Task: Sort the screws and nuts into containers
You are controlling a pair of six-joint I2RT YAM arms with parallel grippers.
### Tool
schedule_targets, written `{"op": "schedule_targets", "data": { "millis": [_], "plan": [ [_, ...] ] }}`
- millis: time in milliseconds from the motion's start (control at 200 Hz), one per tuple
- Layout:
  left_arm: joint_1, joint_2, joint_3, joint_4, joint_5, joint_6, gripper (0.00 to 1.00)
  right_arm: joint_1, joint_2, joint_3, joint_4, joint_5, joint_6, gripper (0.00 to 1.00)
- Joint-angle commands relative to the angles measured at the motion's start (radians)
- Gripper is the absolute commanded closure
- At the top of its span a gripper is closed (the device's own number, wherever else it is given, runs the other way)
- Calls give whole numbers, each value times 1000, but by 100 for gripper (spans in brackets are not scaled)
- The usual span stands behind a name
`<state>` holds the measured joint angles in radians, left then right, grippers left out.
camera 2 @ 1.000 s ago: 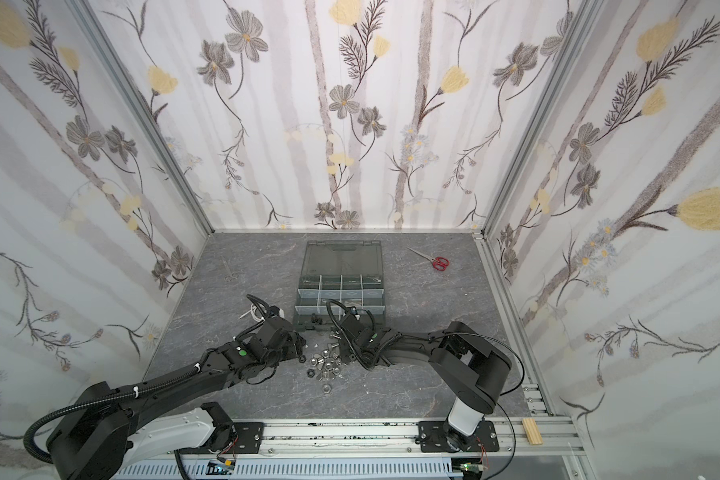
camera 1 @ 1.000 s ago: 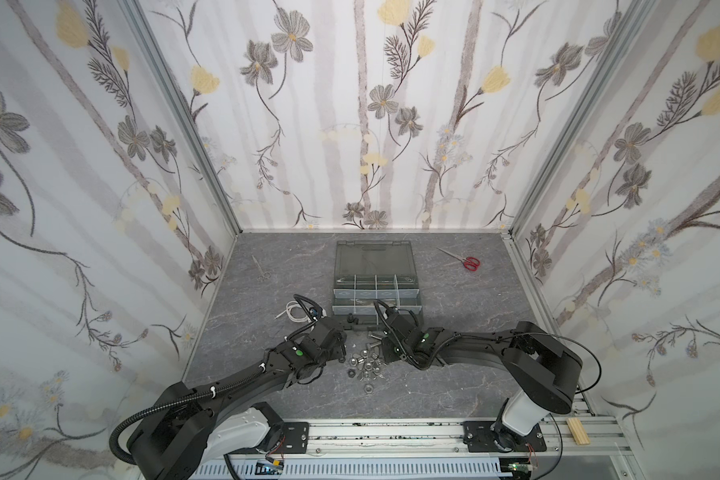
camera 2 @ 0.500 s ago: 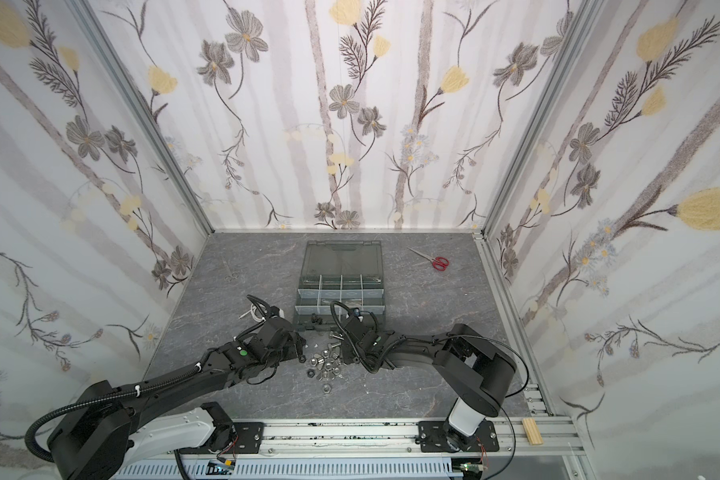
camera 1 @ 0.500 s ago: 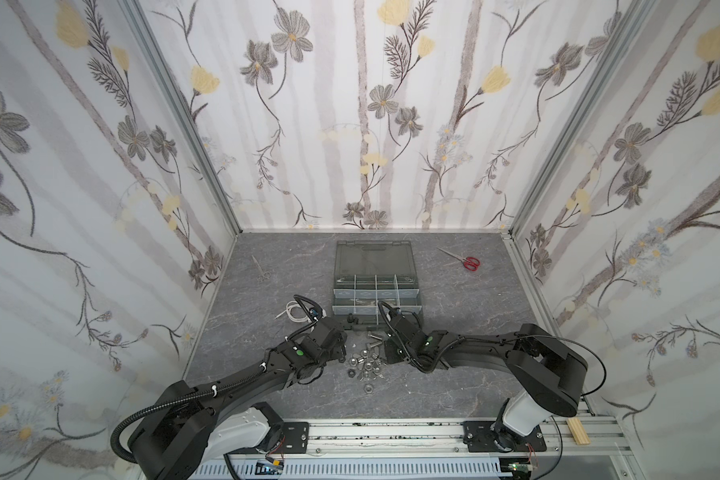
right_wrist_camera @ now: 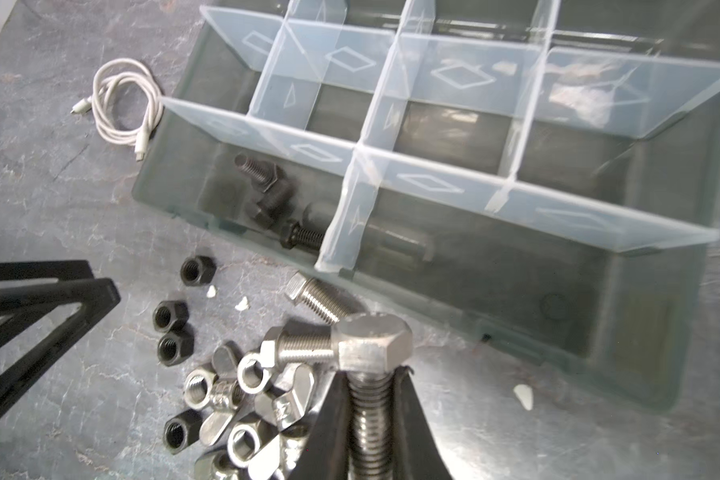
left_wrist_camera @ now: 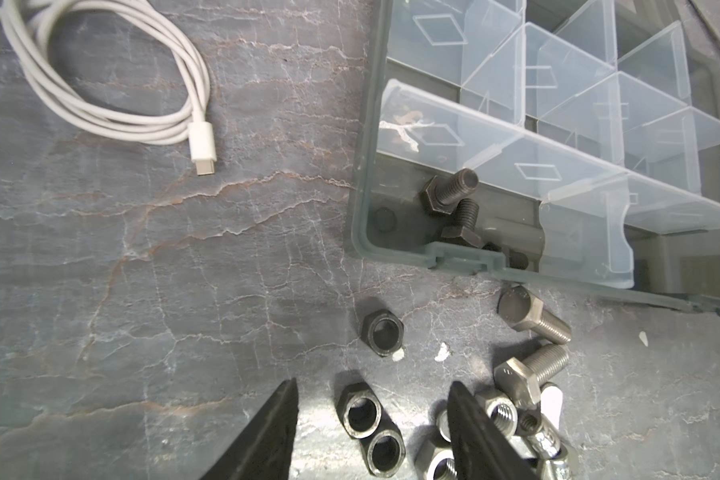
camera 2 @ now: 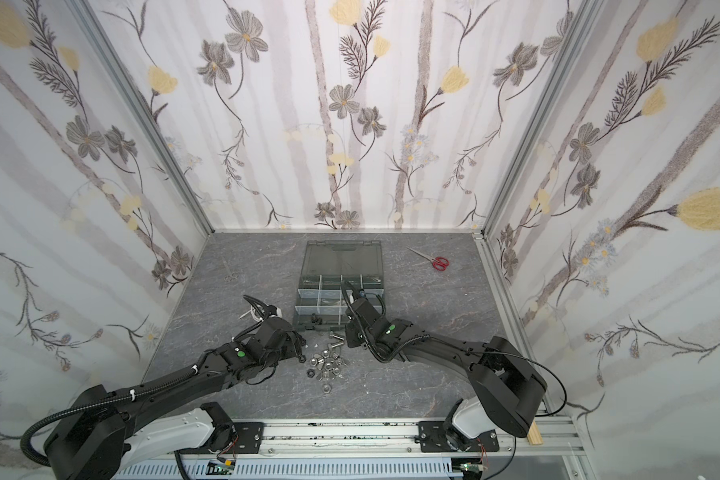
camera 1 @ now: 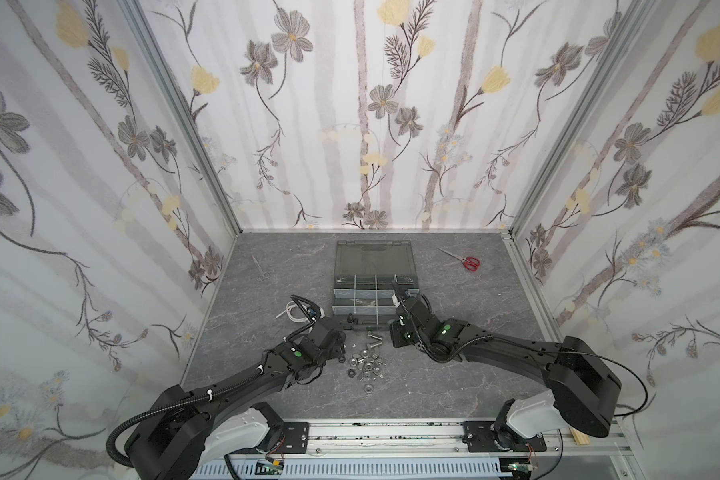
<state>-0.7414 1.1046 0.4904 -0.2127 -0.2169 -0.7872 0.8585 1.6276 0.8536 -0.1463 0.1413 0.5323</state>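
**Sorting stage, screw in grip.** My right gripper [right_wrist_camera: 370, 376] is pinching a silver screw [right_wrist_camera: 373, 345] by its threaded shaft. The jaws are pressing on the thread from both sides and the hex head is standing clear beyond the fingertips. I am holding it at the edge of the loose pile, near the front wall of the organizer case [right_wrist_camera: 599, 332]; whether it is clear of the table I cannot tell. My left gripper [left_wrist_camera: 373, 384] is hanging with its jaws spread apart and gripping nothing. Two black nuts [left_wrist_camera: 360, 409] are lying side by side, touching, on the table between its fingers [left_wrist_camera: 275, 415]. The remaining nuts [camera 1: 364, 363] are lying in a cluster on the grey table [camera 1: 454, 374] between my two arms, mostly silver, a few black, some winged pieces among them. Two more silver screws [right_wrist_camera: 316, 297] are resting on their sides between that cluster and the case, one just beside the front wall. The case is standing open, its smoky lid [camera 1: 375, 257] folded back toward the rear wall. Three black screws [right_wrist_camera: 262, 170] are lying in the front compartment [left_wrist_camera: 385, 220] on my left arm's side, bounded by a translucent divider [right_wrist_camera: 341, 208]. A coiled white cable [left_wrist_camera: 113, 108] is lying on the table beside that end of the case, and red-handled scissors [camera 1: 466, 262] are lying near the rear right corner, well apart from the work.
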Motion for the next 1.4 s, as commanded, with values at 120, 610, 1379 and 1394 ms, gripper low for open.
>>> {"op": "schedule_targets", "data": {
  "millis": [120,610,1379,1394],
  "plan": [
    [0,-18,-7,12,-28,-18,40,-81,59,70,-25,28,-133,90],
    [-1,-18,-5,13,-32,-30,40,-119,149,147,-20,-7,-171,73],
    [-2,-4,10,19,-13,-24,40,-119,44,122,-24,-21,-108,50],
    [-1,-3,10,19,-13,-25,40,-119,42,121,-24,-23,-107,50]
  ]
}}
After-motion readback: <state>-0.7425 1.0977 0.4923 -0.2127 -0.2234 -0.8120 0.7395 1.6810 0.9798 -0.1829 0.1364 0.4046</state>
